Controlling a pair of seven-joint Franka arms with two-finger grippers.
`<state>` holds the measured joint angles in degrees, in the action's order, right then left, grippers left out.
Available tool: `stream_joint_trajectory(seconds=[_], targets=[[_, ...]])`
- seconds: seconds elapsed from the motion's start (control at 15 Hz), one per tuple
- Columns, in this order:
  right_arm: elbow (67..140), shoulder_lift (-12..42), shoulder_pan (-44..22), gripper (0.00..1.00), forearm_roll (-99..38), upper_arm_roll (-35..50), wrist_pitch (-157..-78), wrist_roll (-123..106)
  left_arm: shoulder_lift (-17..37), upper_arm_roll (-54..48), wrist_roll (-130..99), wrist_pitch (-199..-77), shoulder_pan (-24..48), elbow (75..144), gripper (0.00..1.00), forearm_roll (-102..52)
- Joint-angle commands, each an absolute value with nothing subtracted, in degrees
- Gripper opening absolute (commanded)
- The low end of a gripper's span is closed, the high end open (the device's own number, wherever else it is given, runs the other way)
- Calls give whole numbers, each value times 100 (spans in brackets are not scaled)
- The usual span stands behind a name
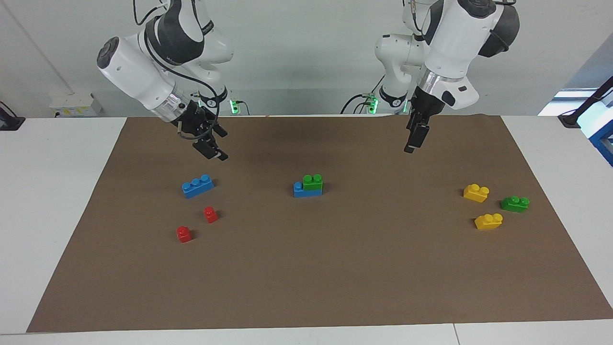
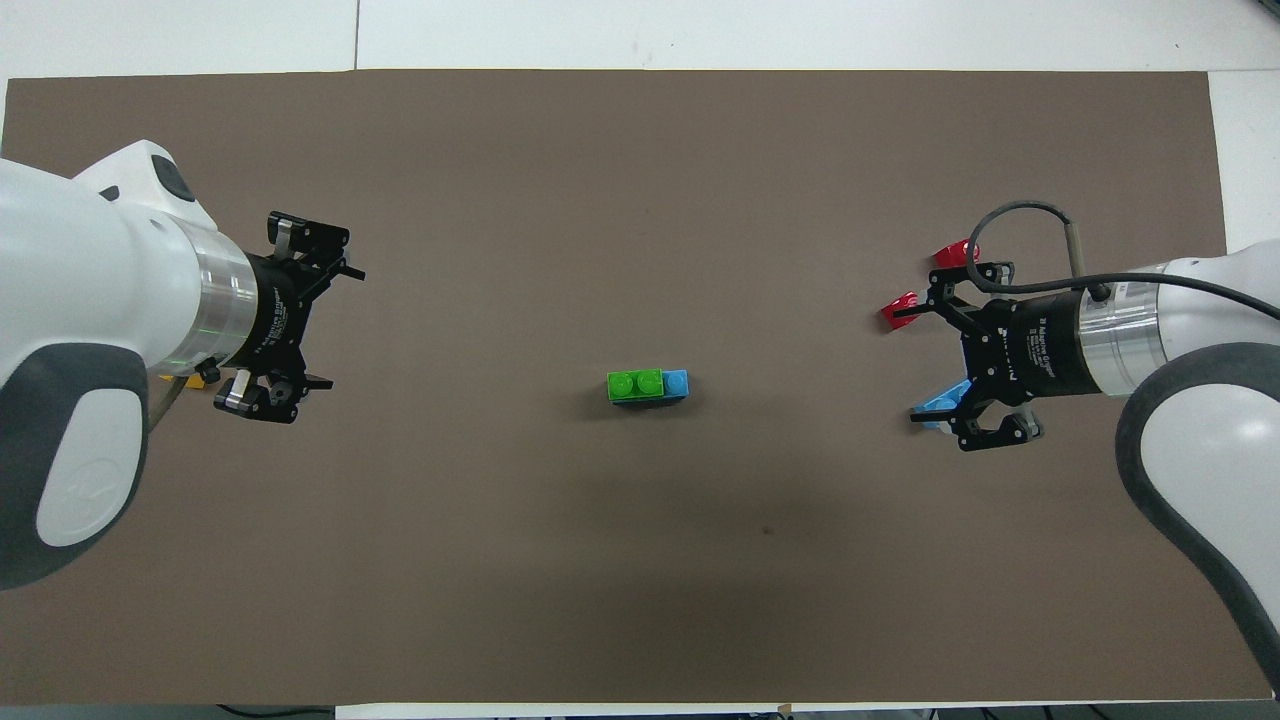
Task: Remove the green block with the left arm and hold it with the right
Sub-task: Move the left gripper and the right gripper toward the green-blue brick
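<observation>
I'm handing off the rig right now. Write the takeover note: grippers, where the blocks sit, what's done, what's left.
Left gripper: open, empty, up over bare mat toward its own end.
Right gripper: open, empty, raised over the mat near the loose blue brick.
Green block: seated on the blue brick at mid-mat, one blue stud showing beside it. Neither gripper touches the stack.
Elsewhere: two red bricks toward the right arm's end; two yellow bricks and a darker green brick toward the left arm's end.
Done: nothing yet.
Left: right gripper holds the blue base, left pulls the green block off.
</observation>
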<state>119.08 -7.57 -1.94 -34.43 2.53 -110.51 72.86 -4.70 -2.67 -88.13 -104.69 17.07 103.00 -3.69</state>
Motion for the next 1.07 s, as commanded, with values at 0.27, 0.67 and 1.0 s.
stream_joint_trajectory(seconds=[0.27,0.67,1.0], targets=[[12462,-809,-220,100,-4419,290,-11496,6883,-703,-185,-9597,-11047,2267,10951,100,-439],[12647,-668,-772,100,-5009,290,-12163,6777,-607,-185,-10326,-11092,2601,11083,100,-439],[12647,-344,-1203,100,-5054,290,-12559,6776,-405,-176,-10862,-11249,2926,11083,100,-431]])
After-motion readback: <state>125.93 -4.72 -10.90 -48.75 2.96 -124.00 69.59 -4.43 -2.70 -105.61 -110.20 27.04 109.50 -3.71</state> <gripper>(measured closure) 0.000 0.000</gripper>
